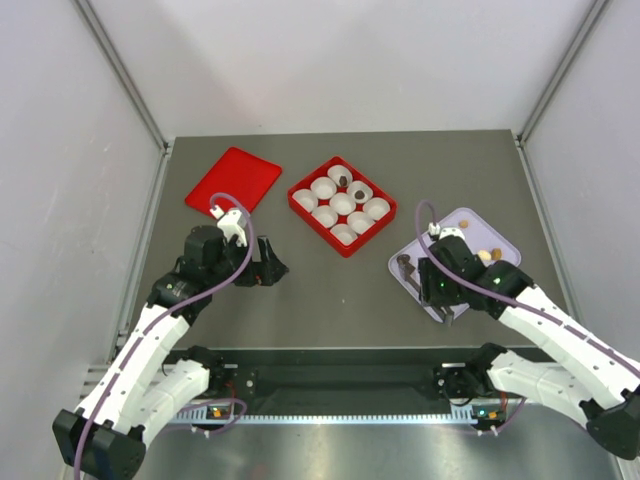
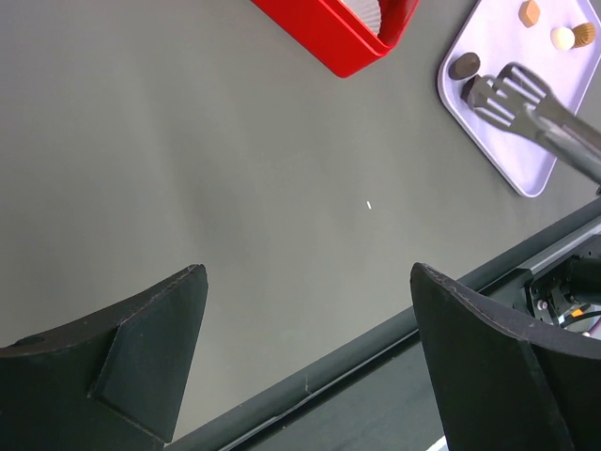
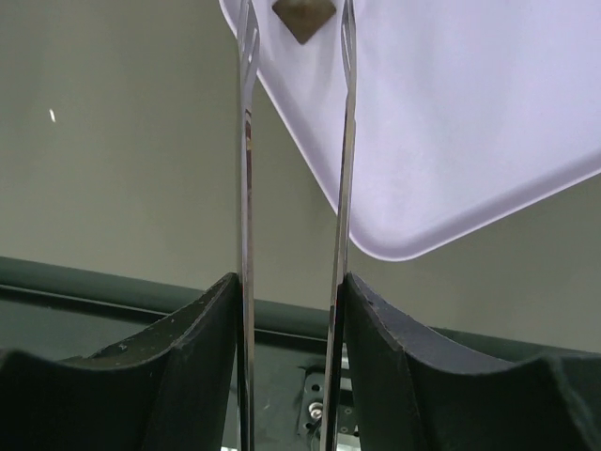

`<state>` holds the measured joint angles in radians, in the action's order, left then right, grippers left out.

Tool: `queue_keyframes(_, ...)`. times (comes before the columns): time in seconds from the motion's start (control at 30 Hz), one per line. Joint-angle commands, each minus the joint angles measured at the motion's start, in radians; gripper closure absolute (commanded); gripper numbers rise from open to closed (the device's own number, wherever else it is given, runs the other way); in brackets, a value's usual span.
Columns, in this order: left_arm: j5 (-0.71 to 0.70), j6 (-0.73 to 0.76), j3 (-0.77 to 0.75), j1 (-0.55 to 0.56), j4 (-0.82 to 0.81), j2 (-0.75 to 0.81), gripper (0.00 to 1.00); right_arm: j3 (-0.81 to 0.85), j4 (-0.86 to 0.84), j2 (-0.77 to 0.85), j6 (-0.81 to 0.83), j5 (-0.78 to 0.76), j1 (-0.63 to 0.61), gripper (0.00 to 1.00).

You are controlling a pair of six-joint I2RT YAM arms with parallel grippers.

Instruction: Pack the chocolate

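Clamping tongs (image 3: 246,169) in our right gripper (image 3: 289,293), we are flanking a dark chocolate (image 3: 303,14) — likely light, brittle, so squeezing its sides gently; left gripper (image 2: 310,282) gaping, empty.

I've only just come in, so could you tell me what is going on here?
The right gripper holds metal tongs, their tips straddling a dark chocolate on the lavender tray. Two dark pieces already sit in paper cups in the red box; the others look empty. More pieces wait on the tray. The left gripper hangs open over the table; the red lid lies aside.
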<state>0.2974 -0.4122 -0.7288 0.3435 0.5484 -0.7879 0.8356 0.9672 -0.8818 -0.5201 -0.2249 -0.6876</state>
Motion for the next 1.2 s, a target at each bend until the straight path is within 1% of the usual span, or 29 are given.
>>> queue_keyframes(0.0,0.000,0.007,0.003,0.005,-0.045,0.001,0.06,-0.015,-0.033,0.003,-0.057,0.009,-0.029,0.53)
queue_keyframes(0.07,0.000,0.007,0.003,0.005,-0.044,0.003,0.06,-0.032,-0.054,-0.009,-0.069,0.012,-0.039,0.54)
queue_keyframes(0.23,-0.003,0.007,0.003,0.005,-0.044,0.006,0.06,-0.039,-0.058,-0.042,-0.100,-0.036,-0.075,0.54)
queue_keyframes(0.47,-0.004,0.007,0.003,0.005,-0.044,0.010,0.06,-0.044,-0.067,-0.068,-0.115,-0.068,-0.090,0.55)
queue_keyframes(0.67,-0.007,0.007,0.003,0.005,-0.042,0.013,0.06,-0.053,-0.074,-0.072,-0.129,-0.094,-0.090,0.59)
queue_keyframes(0.87,-0.007,0.007,0.003,0.005,-0.042,0.016,0.06,-0.038,-0.074,-0.057,-0.124,-0.103,-0.090,0.66)
queue_keyframes(1.03,-0.007,0.007,0.003,0.005,-0.044,0.018,0.06,0.014,-0.015,-0.043,-0.130,-0.128,-0.090,0.68)
queue_keyframes(1.17,-0.006,0.007,0.003,0.005,-0.044,0.019,0.06,0.078,0.054,-0.039,-0.130,-0.186,-0.090,0.69)
